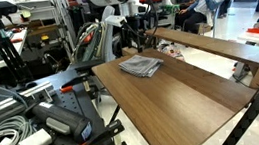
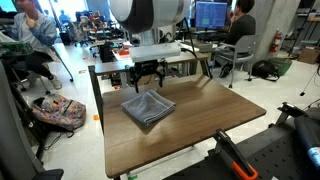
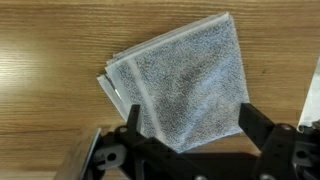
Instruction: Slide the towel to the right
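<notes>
The towel (image 3: 185, 85) is a small grey folded cloth, lying flat on the wooden table with layered edges showing. It appears in both exterior views (image 1: 141, 66) (image 2: 147, 108). My gripper (image 3: 188, 125) is open, its two black fingers spread either side of the towel's near corner, hovering just above it. In an exterior view the gripper (image 2: 146, 74) hangs over the towel's far edge. In an exterior view the gripper (image 1: 130, 32) sits behind and above the towel.
The wooden table (image 2: 200, 120) has bare surface around the towel. A second table (image 1: 217, 46) stands beside it. Cables and tools (image 1: 36, 125) clutter one side. People sit at desks in the background (image 2: 240, 20). A bag (image 2: 60, 112) lies on the floor.
</notes>
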Action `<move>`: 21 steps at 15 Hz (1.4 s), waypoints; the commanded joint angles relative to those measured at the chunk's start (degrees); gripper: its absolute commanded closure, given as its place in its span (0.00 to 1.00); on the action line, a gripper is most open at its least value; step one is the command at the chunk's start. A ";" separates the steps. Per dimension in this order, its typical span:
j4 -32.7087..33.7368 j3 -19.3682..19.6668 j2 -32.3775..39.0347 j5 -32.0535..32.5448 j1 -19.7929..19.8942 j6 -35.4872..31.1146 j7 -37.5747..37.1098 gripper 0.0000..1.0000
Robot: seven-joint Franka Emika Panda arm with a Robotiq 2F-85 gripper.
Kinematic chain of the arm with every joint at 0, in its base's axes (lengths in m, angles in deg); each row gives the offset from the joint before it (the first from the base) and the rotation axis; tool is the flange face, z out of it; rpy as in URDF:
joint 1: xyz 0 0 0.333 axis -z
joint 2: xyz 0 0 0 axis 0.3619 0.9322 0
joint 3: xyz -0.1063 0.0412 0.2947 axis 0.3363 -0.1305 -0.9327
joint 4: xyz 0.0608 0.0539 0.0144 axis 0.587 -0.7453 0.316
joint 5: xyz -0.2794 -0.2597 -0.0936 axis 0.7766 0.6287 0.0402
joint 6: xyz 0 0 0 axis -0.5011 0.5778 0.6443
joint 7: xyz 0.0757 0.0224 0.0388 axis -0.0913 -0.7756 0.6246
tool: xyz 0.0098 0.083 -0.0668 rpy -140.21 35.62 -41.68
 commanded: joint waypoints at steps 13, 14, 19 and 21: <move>28.01 3.38 21.33 -3.48 -2.26 13.49 0.92 0.00; 29.23 3.41 22.28 -3.57 -2.16 14.16 1.03 0.00; 34.27 4.01 26.27 -3.57 -1.81 16.96 0.99 0.00; 35.73 4.25 27.11 -3.67 -1.29 18.38 1.13 0.00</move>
